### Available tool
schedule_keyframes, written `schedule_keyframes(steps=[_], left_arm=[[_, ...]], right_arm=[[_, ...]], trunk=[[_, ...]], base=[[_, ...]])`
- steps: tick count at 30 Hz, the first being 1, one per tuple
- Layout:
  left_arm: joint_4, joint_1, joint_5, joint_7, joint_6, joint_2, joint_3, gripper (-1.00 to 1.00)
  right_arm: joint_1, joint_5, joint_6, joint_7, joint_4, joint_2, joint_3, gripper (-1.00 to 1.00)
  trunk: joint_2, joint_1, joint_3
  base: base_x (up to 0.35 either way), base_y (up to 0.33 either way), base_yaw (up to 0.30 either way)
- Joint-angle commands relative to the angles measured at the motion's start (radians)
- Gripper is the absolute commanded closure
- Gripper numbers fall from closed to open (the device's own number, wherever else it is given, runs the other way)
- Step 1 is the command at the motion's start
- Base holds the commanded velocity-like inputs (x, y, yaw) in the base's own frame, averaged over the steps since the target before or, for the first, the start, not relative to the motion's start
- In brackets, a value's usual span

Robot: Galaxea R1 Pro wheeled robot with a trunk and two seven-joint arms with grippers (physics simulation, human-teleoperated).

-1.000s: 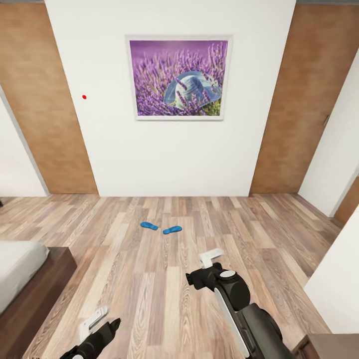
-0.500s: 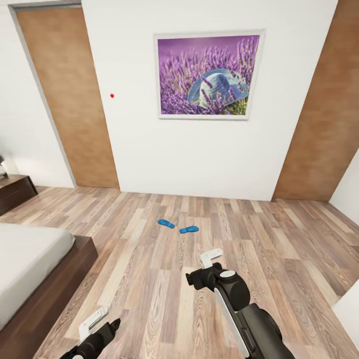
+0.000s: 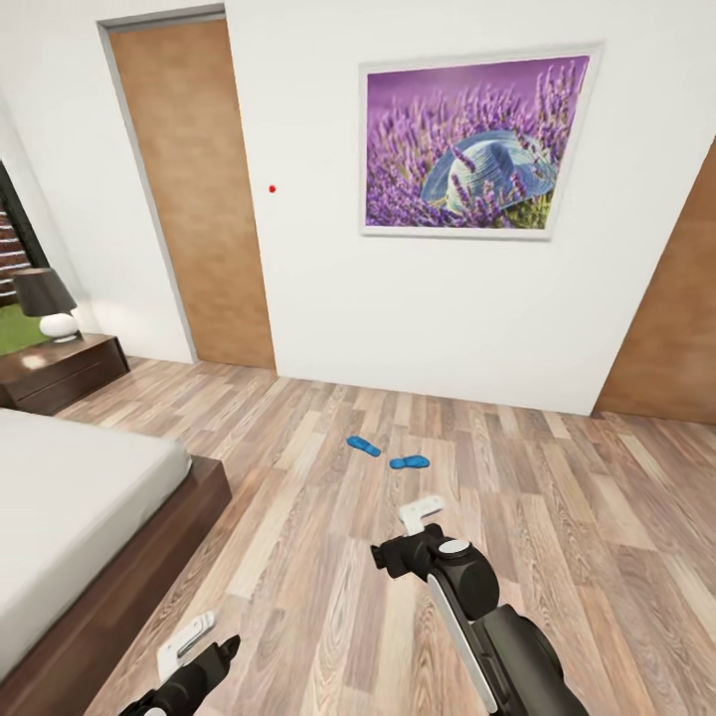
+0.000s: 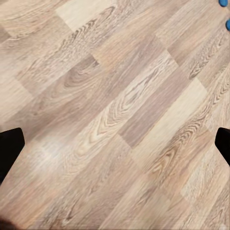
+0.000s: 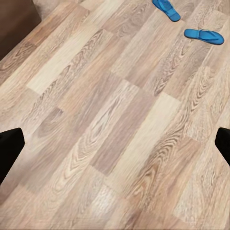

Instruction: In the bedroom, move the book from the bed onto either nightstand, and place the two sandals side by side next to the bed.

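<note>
Two bright blue sandals lie apart on the wood floor ahead, toes angled away from each other. The right wrist view shows both sandals well beyond the fingers. My right gripper hangs open over bare floor, short of them. Lower left, my left gripper is open too, with nothing in it. The pale bed in its dark frame fills the left. A dark nightstand stands beyond it. The book is out of view.
A lamp sits on the nightstand. A brown door and a white wall with a lavender picture rise behind the sandals. Open plank floor stretches between me and that wall.
The whole view has swung left, so the camera turned. More of the bed, the nightstand and the lamp have come in. Sandals now appear farther right; both arms keep their places.
</note>
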Motion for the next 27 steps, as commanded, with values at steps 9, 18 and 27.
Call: schedule_keyframes(steps=[9,18,27], left_arm=[[-0.002,0.001,0.011,0.008,0.004,0.0,0.0,-1.0],[-0.002,0.001,0.011,0.008,0.004,0.0,0.0,-1.0],[-0.002,0.0,0.01,0.009,0.004,0.0,-0.005,-1.0]], right_arm=[[-0.001,-0.006,0.003,0.001,-0.001,-0.001,-0.012,-1.0],[-0.001,-0.005,0.003,-0.001,-0.007,-0.004,-0.015,-1.0],[-0.005,-0.006,0.002,0.007,-0.001,-0.021,-0.021,-1.0]], trunk=[[0.0,0.0,-0.001],[0.0,0.0,-0.002],[0.0,0.0,-0.002]], base=[[0.299,0.0,0.044],[0.324,-0.019,0.004],[0.327,-0.098,0.0]])
